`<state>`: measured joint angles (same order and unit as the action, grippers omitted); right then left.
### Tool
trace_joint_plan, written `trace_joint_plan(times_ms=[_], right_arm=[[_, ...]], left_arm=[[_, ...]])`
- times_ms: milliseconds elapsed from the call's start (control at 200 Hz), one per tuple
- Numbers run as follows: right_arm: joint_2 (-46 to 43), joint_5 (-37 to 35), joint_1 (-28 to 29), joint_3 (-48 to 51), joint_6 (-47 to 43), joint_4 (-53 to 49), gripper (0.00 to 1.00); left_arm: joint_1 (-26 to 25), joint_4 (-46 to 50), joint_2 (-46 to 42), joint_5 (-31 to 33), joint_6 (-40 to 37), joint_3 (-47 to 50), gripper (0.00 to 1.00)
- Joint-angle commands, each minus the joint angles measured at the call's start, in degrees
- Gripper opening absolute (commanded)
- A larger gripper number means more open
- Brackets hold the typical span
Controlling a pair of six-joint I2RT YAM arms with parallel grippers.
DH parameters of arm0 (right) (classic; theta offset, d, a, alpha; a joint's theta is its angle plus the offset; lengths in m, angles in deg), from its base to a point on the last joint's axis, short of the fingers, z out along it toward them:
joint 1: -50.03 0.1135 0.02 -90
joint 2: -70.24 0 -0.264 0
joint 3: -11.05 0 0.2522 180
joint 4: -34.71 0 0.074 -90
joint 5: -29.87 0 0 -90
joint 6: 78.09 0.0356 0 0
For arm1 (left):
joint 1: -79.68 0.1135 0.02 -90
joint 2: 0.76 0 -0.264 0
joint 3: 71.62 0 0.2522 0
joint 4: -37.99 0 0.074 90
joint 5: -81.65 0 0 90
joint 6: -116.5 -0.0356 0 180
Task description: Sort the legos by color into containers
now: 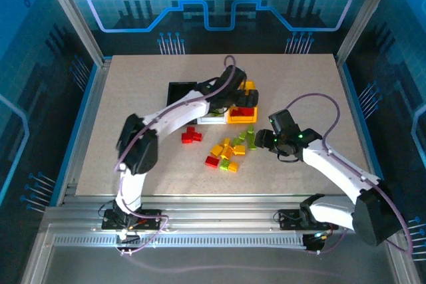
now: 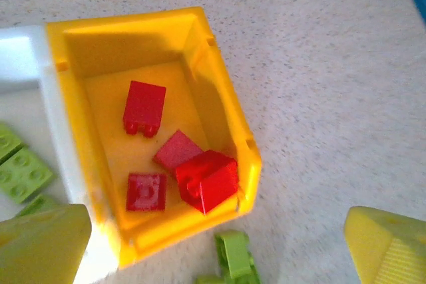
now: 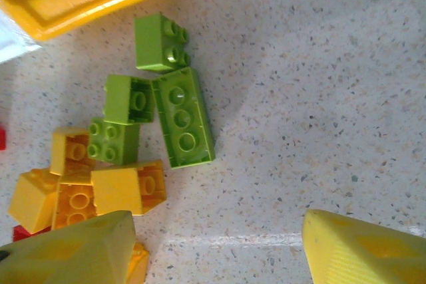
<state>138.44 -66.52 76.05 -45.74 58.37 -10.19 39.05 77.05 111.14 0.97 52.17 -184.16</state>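
**Legos (image 1: pixel 229 151): four red ones binned, a mixed pile loose**

Four red legos (image 2: pixel 207 179) lie in the yellow-orange bin (image 2: pixel 214 101), one of three containers. The white bin (image 2: pixel 20 58) touches its side and the black bin (image 1: pixel 181 91) stands near that one. At least two green legos (image 2: pixel 23 171) sit in the white bin.

On the table (image 1: pixel 133 84) in front of the bins lies a loose pile:
- five lime green bricks (image 3: pixel 183 118), one longer than the rest
- at least four orange-yellow bricks (image 3: pixel 130 187)
- a few red bricks (image 1: pixel 191 136) just apart from the others

All are small, glossy and studded.

The left gripper (image 2: pixel 216 251) hovers over the yellow-orange bin's corner, jaws spread wide and holding nothing. The right gripper (image 3: pixel 219 251) hangs above the table beside the green bricks, jaws apart and empty.
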Motion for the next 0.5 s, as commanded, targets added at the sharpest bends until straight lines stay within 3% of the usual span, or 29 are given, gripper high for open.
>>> trace_joint_plan(times_ms=[0, 280, 495], right_arm=[[3.76, 1.30, -0.68, -0.71, -1.05, 0.69, 0.68], [15.90, 1.79, 0.29, -4.96, -4.51, 6.28, 0.66], [23.61, -2.23, 2.16, -10.39, -5.08, 4.06, 0.66]], left_arm=[[-0.81, -5.56, -11.25, -2.21, 2.50, 9.46, 0.99], [-1.60, -8.33, -31.84, 2.52, 6.86, 39.29, 0.99], [-1.52, -4.59, -39.88, 6.00, 10.41, 50.45, 0.99]])
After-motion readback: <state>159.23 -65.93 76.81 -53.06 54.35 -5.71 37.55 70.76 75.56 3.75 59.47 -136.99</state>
